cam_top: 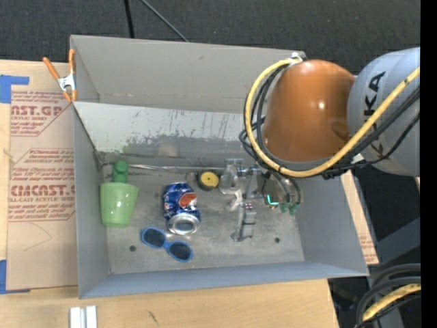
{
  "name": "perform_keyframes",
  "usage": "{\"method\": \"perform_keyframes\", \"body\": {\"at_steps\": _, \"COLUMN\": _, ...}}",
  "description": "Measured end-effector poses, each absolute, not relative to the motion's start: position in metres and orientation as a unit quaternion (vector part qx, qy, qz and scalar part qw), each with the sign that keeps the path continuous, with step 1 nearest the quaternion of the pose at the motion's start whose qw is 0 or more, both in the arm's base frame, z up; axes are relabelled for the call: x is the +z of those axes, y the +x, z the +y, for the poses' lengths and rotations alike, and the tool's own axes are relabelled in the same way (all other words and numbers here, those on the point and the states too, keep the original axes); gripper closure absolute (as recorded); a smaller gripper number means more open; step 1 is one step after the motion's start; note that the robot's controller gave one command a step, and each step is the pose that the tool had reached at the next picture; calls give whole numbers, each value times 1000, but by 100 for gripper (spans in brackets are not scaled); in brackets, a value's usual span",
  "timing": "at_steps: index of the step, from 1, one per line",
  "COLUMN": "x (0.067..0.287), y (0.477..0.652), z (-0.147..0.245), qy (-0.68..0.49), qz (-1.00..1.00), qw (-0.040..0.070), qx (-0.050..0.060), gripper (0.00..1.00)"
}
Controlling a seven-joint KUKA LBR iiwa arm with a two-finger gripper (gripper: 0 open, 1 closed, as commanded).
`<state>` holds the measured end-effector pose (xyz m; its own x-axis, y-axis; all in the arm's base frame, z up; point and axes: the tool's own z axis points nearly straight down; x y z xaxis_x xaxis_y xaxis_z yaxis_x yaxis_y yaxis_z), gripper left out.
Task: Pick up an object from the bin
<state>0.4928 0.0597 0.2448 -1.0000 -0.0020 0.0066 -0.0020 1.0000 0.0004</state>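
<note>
Just right of a crushed can (181,208), the gripper (242,214) overhangs scuffed bin floor (215,248).

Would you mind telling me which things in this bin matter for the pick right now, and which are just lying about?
In play: gripper, down in the grey bin; crushed blue can and small yellow round piece, both nearest it.
Lying about: green cup at the left; blue sunglasses near the front.

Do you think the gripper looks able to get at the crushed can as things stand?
Probably yes: the gripper hangs in the bin beside the can, bare floor between them; the sunglasses lie off that path.
</note>
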Motion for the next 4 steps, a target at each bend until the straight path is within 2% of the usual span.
{"method": "perform_keyframes", "body": {"at_steps": 1, "x": 121, "y": 525, "z": 136, "qy": 20, "qz": -1000, "qw": 2, "qx": -1, "gripper": 0}}
{"method": "perform_keyframes", "body": {"at_steps": 2, "x": 79, "y": 518, "z": 126, "qy": -156, "qz": -988, "qw": -14, "qx": -6, "gripper": 0}}
{"method": "perform_keyframes", "body": {"at_steps": 3, "x": 73, "y": 488, "z": 162, "qy": 83, "qz": -997, "qw": -6, "qx": -2, "gripper": 0}}
{"method": "perform_keyframes", "body": {"at_steps": 4, "x": 71, "y": 486, "z": 160, "qy": 83, "qz": -997, "qw": 0, "qx": -1, "gripper": 100}}
